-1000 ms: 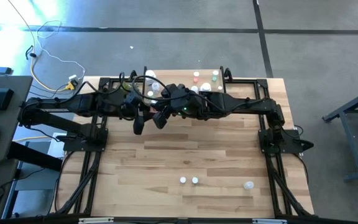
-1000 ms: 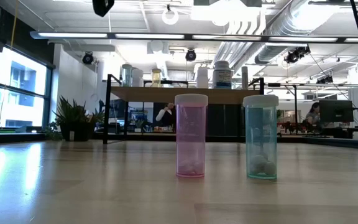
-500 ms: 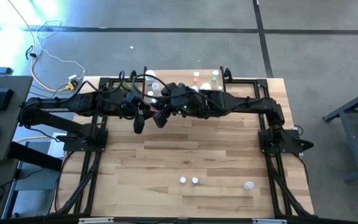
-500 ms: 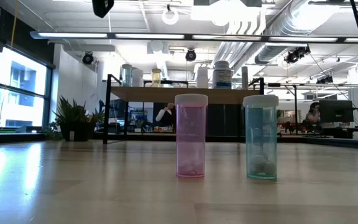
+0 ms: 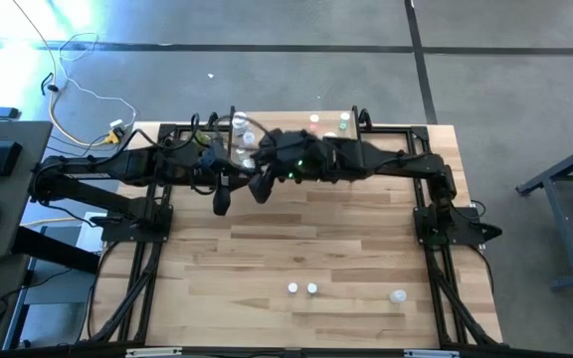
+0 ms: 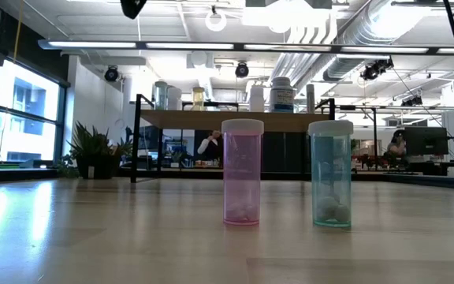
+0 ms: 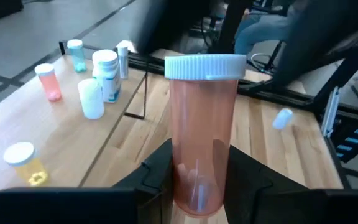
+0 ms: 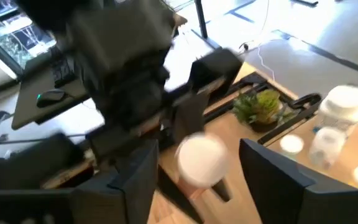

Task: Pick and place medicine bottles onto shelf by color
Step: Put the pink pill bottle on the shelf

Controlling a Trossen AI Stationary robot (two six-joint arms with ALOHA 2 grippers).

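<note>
A pink-orange medicine bottle with a white cap is held up over the table's far middle, and my left gripper is shut on it. My right gripper faces it, open. Its fingers stand on either side of the white cap without touching. The shelf at the far edge carries several bottles: pink, teal, white and yellow. A pink bottle and a teal bottle stand upright near the table's front edge. My left gripper pinches the lower half of the bottle's body between its two fingers, one on each side. The capped end sticks out beyond the fingertips toward my right gripper. The bottle is lifted clear of the table and the shelf.
Another bottle lies near the front right of the table. A green plant stands at the far left by the shelf. Black arm frames run along both sides. Bare wood lies between the arms and the front bottles.
My right arm has shifted a little toward the far edge and now covers some shelf bottles that showed before. My left gripper and the bottle have kept their place.
</note>
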